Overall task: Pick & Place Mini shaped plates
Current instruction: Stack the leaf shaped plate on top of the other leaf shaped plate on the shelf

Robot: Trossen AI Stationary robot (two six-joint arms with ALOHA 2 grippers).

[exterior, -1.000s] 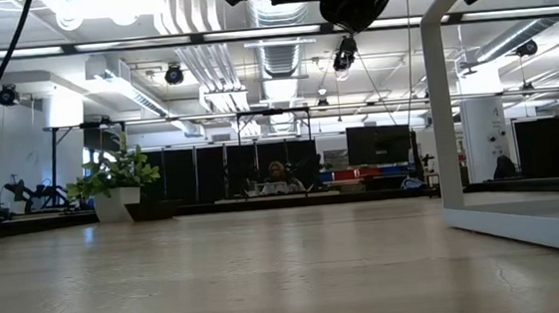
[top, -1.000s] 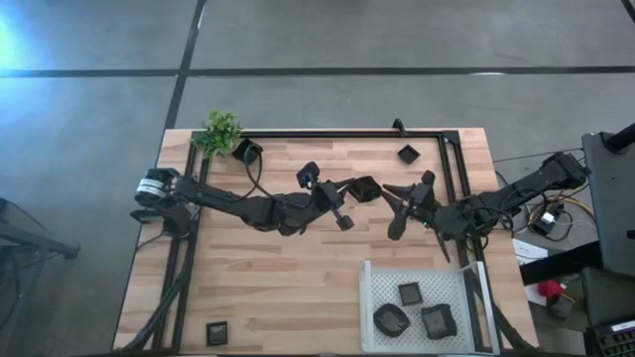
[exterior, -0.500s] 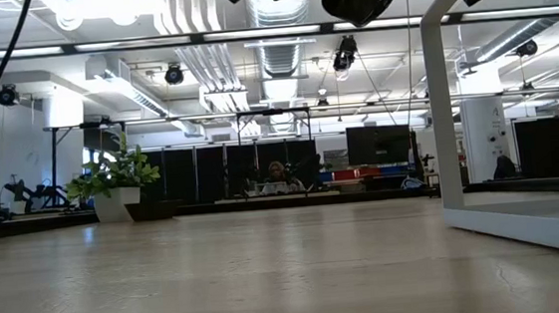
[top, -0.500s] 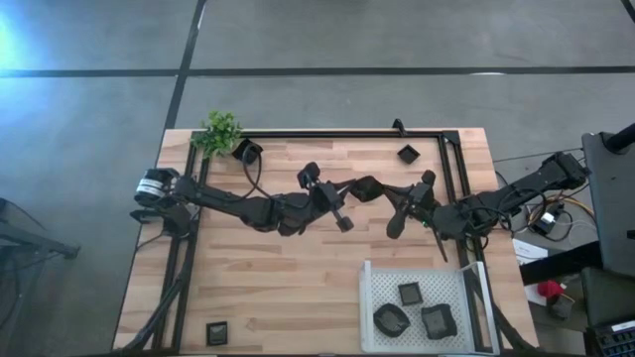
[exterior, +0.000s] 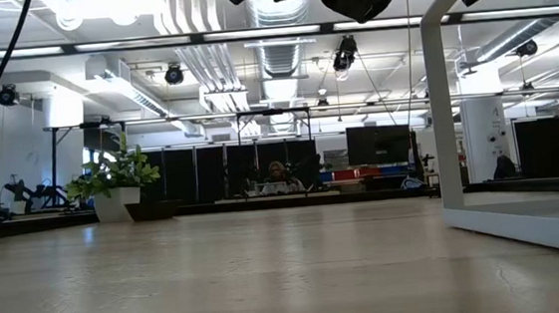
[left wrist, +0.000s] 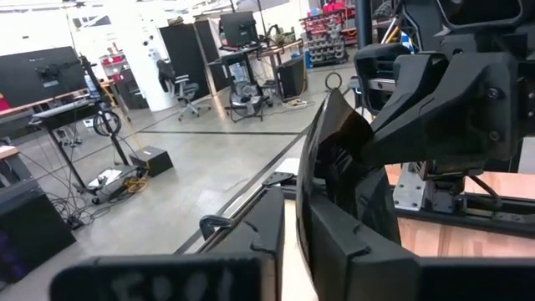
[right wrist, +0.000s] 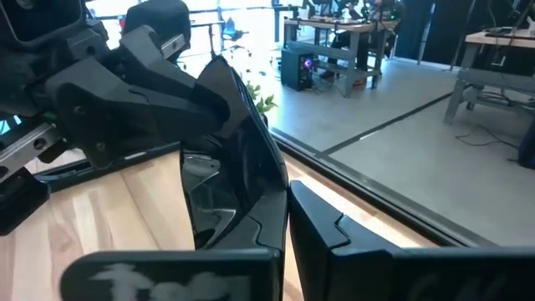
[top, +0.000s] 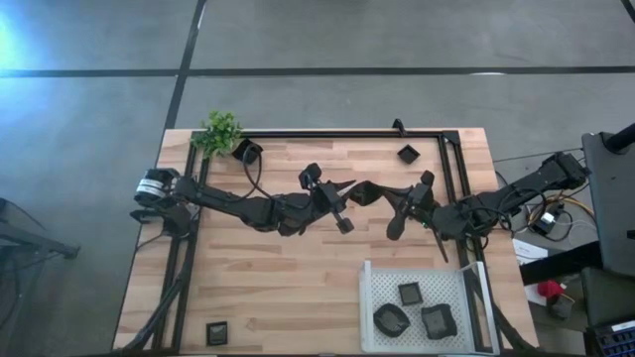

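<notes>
One black mini plate [top: 362,190] hangs in the air over the middle of the table, between my two grippers. My left gripper [top: 348,191] reaches it from the left and my right gripper [top: 383,190] from the right, and only the right one is shut on it. In the left wrist view the plate [left wrist: 324,138] stands on edge between my fingers, with the right gripper's body [left wrist: 443,100] behind it. The right wrist view shows the same plate [right wrist: 230,142] with the left gripper [right wrist: 125,84] beyond it. My left gripper is letting go of the plate's rim [left wrist: 303,188] on its left side, the two fingers slightly open, coming level from the table's left. The plate stands on edge, clear of the table. My right gripper pinches the opposite rim [right wrist: 269,180] between its two fingers, coming level from the table's right.
A white perforated tray [top: 375,278] at the near right holds three black plates [top: 409,294]. Single plates lie by the green plant [top: 220,131] at the far left [top: 247,151], at the far right [top: 408,153] and at the near left [top: 217,332]. A black frame [top: 347,133] runs along the far edge.
The plate showed broad from above a second ago and now shows narrower, tipped more onto its edge. My right gripper's fingers have closed on its right rim. In the low view the dark gripper shapes overhead have risen a little.
</notes>
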